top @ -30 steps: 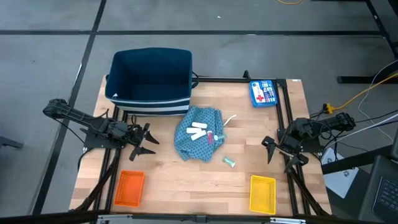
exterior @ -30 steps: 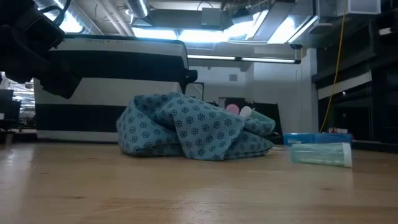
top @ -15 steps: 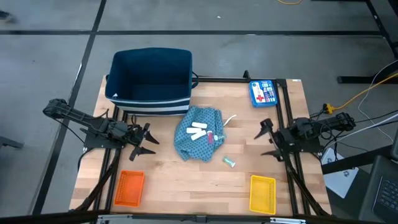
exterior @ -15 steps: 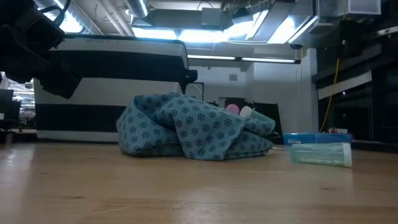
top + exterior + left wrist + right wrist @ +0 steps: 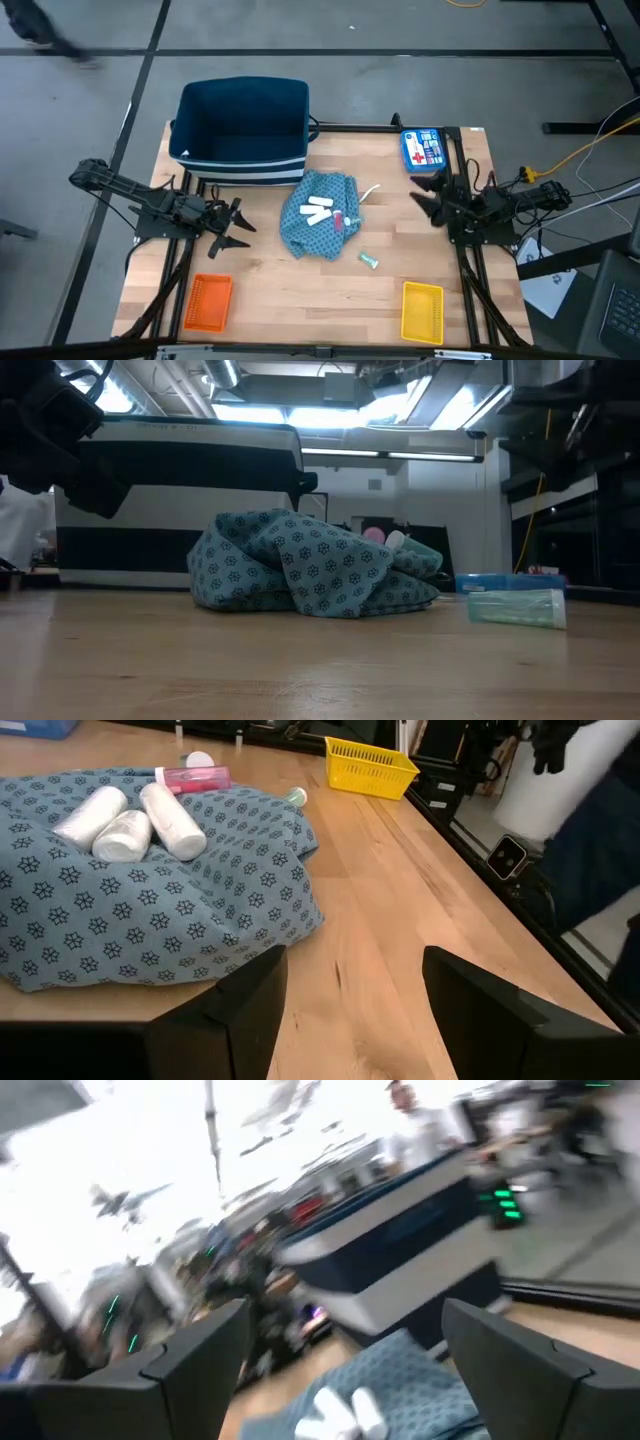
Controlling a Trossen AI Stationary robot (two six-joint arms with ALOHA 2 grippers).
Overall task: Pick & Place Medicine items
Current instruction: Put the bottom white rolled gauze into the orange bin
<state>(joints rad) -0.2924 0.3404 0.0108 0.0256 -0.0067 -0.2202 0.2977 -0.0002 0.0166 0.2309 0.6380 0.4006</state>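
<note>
A crumpled teal patterned cloth [image 5: 318,215] lies mid-table. On it rest three white tubes [image 5: 317,210] [image 5: 125,820] and a pink-red piece [image 5: 345,220] [image 5: 195,780]. A pale green piece [image 5: 369,261] [image 5: 515,608] lies on its side on the bare wood, near and right of the cloth. My left gripper [image 5: 232,226] [image 5: 350,1010] hovers open, left of the cloth and pointing at it. My right gripper [image 5: 428,196] [image 5: 350,1370] is open above the table's right side, well right of the cloth and pointing left toward it.
A dark blue bin [image 5: 243,130] stands at the far left behind the cloth. A flat blue box with a red cross [image 5: 423,150] lies at the far right. An orange basket [image 5: 211,302] and a yellow basket [image 5: 422,312] sit along the near edge.
My right gripper has swung from near the table's right edge toward the far edge. It has turned from pointing toward the near left to pointing left at the cloth. The cloth and the pieces have stayed where they were.
</note>
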